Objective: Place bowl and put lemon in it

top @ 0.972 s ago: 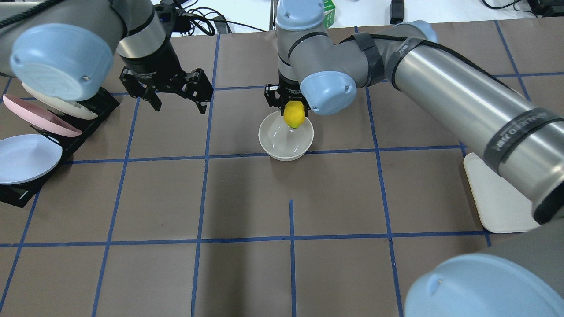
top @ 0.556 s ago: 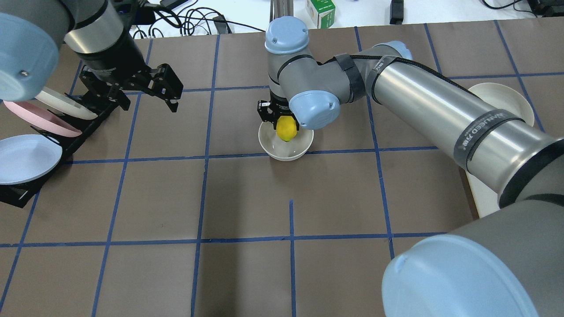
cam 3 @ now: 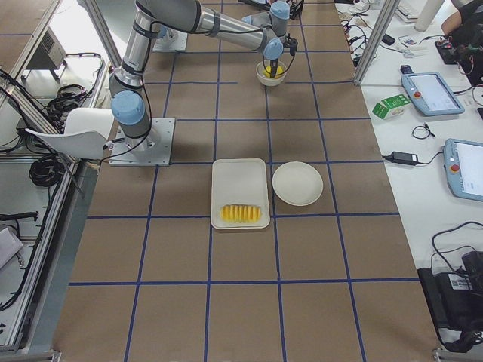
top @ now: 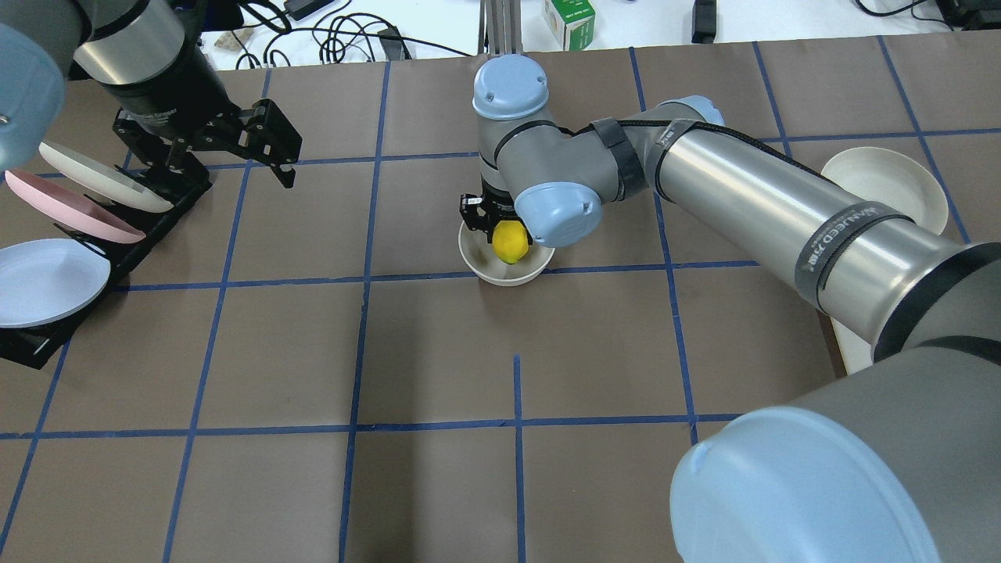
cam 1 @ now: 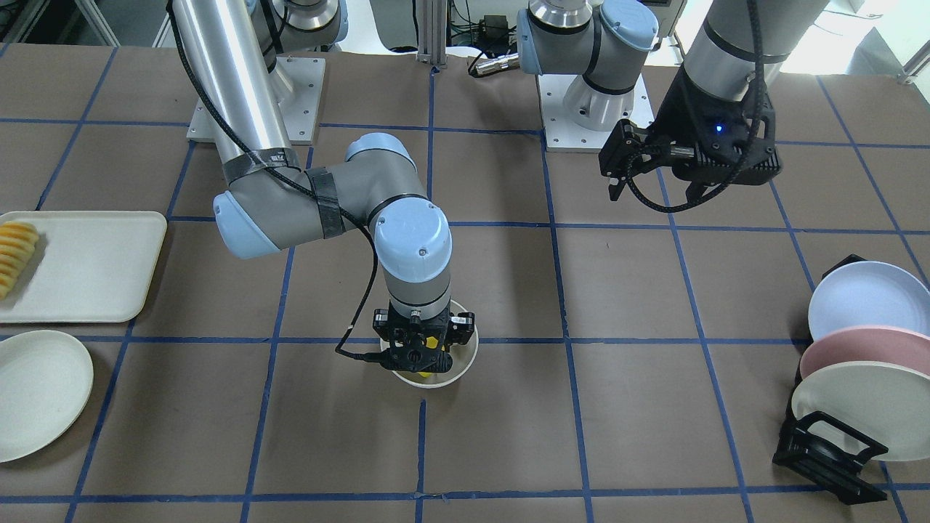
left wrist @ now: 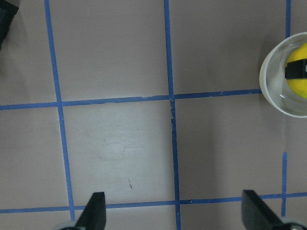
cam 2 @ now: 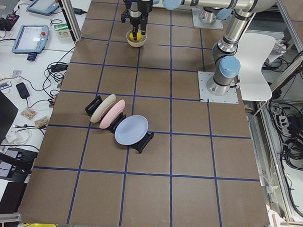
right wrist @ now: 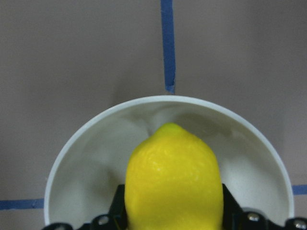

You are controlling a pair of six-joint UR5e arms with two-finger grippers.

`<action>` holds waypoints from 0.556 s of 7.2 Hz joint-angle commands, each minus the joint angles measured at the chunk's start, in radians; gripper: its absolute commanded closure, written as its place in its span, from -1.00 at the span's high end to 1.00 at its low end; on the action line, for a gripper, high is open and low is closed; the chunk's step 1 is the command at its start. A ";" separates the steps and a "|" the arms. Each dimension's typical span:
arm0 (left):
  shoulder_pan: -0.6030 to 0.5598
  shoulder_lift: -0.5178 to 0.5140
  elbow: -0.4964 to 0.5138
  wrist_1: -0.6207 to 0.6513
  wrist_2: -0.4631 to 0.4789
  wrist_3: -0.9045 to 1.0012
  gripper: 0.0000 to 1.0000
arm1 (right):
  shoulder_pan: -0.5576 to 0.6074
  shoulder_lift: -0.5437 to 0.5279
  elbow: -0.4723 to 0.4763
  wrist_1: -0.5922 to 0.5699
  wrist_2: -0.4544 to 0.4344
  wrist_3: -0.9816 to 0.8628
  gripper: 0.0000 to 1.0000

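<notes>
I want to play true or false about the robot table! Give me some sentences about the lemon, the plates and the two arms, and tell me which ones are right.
1. The right end effector grips the lemon in the opening of the bowl. True.
2. The left end effector is shut on a plate. False: it is open and holds nothing.
3. The rack holds three plates. True.
4. The bread roll lies in the bowl. False: it lies on the rectangular tray.

the right gripper [top: 508,239] and the lemon [top: 510,244] it is gripping are filling the mouth of the bowl [top: 473,254], blocking entry from above. flat table [top: 438,344] is stretching between the bowl and the plate rack [top: 152,225], where the left gripper [top: 232,173] is hovering, spread wide.
</notes>
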 commanded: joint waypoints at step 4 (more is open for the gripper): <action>0.008 0.004 0.007 0.001 -0.002 0.013 1.00 | -0.038 -0.255 -0.034 0.203 -0.010 -0.045 1.00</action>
